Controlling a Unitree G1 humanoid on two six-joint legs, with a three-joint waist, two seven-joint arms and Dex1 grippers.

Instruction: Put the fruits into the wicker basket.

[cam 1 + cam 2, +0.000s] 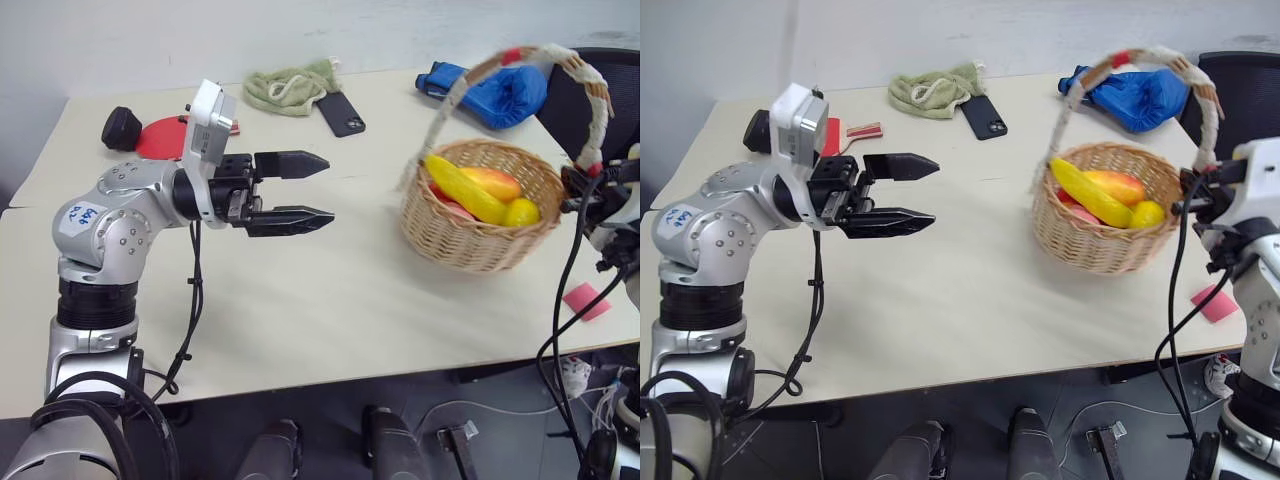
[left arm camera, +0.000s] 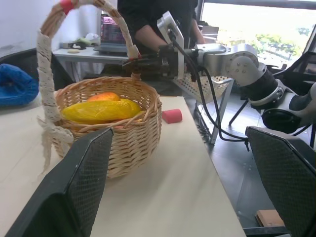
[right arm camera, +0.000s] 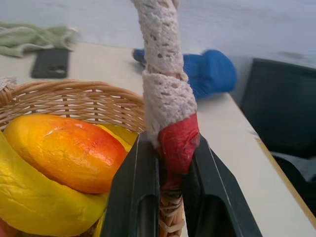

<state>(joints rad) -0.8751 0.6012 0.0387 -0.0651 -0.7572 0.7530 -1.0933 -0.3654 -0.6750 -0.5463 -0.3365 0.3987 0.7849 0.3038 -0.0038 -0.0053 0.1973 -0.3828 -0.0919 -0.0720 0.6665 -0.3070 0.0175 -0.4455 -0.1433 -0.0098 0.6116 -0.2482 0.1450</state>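
Jaws of the right gripper (image 3: pixel 170 197) clench the wicker basket's (image 1: pixel 480 235) lace-wrapped, red-banded handle; left gripper (image 1: pixel 305 190) gapes wide.

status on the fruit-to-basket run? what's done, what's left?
Done: banana, mango and a small yellow fruit lie in the wicker basket. In hand: right gripper shut on the basket handle's base; left gripper open, holding nothing. Left: no fruit visible on the table.

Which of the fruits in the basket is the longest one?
The banana: a long, curved, plain yellow fruit lying across the basket. The mango beside it is egg-shaped and orange-red, and the small yellow fruit is much shorter.
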